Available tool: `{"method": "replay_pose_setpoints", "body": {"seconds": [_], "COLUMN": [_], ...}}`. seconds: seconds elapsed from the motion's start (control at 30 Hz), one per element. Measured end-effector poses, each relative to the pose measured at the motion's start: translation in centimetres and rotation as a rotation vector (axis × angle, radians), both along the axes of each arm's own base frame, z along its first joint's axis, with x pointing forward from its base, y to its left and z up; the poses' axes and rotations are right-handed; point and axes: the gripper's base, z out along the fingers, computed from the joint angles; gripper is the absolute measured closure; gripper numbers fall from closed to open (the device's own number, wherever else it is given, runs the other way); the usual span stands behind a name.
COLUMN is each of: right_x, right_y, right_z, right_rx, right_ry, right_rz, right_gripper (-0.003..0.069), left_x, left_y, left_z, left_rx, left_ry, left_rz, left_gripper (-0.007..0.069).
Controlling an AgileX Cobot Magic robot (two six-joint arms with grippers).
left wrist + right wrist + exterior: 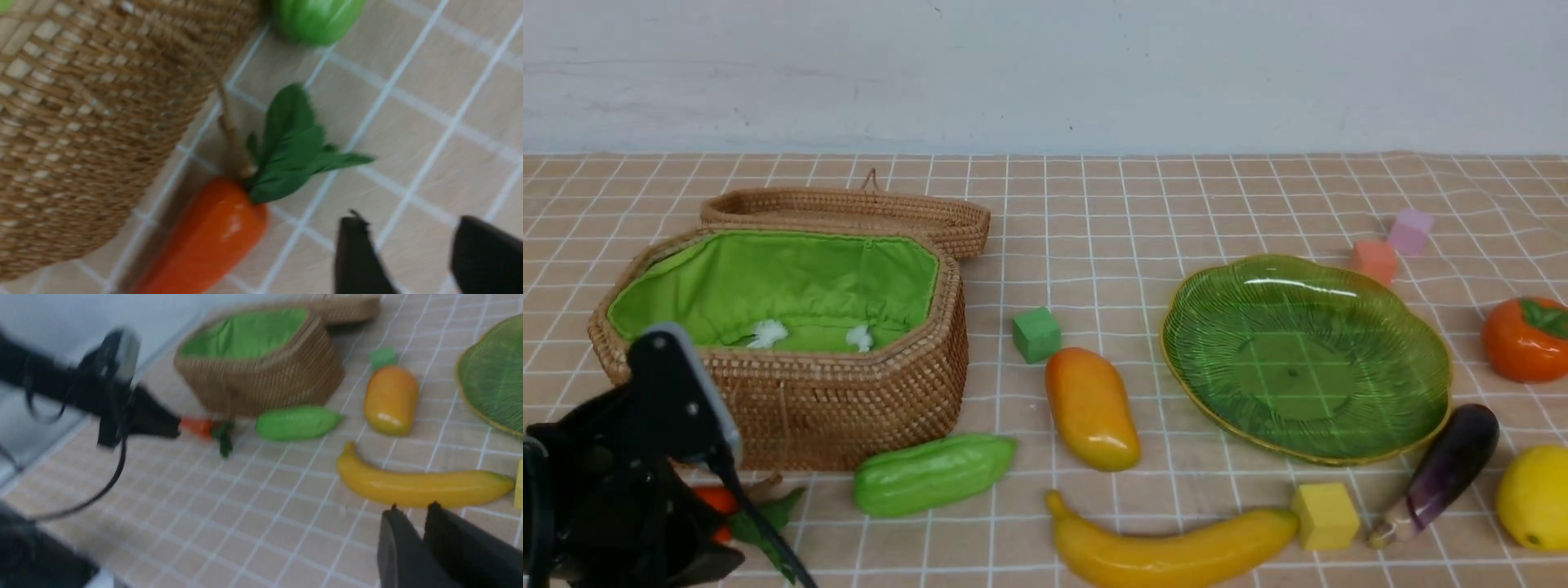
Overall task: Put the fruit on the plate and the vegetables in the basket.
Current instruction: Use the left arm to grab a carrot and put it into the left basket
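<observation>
The orange carrot (212, 237) with green leaves lies on the cloth against the wicker basket (792, 392), whose lid is open. My left gripper (408, 220) hovers just beside the carrot, open and empty. The green gourd (931, 474) lies in front of the basket. The mango (1092, 408), banana (1168, 547), eggplant (1445, 469), lemon (1535, 496) and persimmon (1523, 339) lie around the empty green plate (1307, 359). My right gripper (414, 506) hangs near the banana (421, 488), its fingers slightly apart and holding nothing. It is out of the front view.
Foam cubes sit on the checked cloth: green (1036, 333) by the mango, yellow (1325, 514) at the banana's tip, orange (1374, 260) and pink (1410, 230) behind the plate. My left arm (645, 457) covers the front left corner. A pale wall runs behind.
</observation>
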Motion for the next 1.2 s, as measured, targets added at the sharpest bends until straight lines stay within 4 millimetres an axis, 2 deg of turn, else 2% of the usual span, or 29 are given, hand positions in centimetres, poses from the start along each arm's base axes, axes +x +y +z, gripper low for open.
{"method": "replay_pose_setpoints", "body": {"seconds": [0.17, 0.3, 0.4, 0.67, 0.9, 1.1, 1.2], "right_x": [-0.5, -0.6, -0.6, -0.4, -0.4, -0.4, -0.4], "right_y": [0.1, 0.1, 0.1, 0.1, 0.1, 0.1, 0.1], "right_z": [1.9, 2.0, 2.0, 2.1, 2.2, 2.2, 2.2], "right_rx": [-0.152, -0.175, -0.178, -0.169, -0.165, -0.166, -0.165], "right_ry": [-0.012, -0.032, -0.034, -0.043, -0.044, -0.045, -0.046], "right_rz": [0.115, 0.128, 0.132, 0.124, 0.124, 0.124, 0.124], "right_gripper": [0.0550, 0.0550, 0.0550, 0.0542, 0.0538, 0.0533, 0.0530], "left_x": [2.0, 3.6, 4.4, 5.9, 6.1, 6.0, 4.6], "left_y": [1.0, 1.6, 1.7, 2.0, 2.1, 2.1, 2.4], "left_z": [-1.5, -3.0, -3.8, -6.8, -7.3, -7.2, -6.4], "left_rx": [0.185, 0.300, 0.341, 0.458, 0.466, 0.469, 0.462], "left_ry": [-0.073, -0.116, -0.124, -0.097, -0.056, -0.017, 0.067], "left_rz": [-0.077, -0.142, -0.175, -0.320, -0.338, -0.341, -0.326], "left_gripper": [0.0029, -0.0023, -0.0016, 0.0137, 0.0251, 0.0276, 0.0279]}}
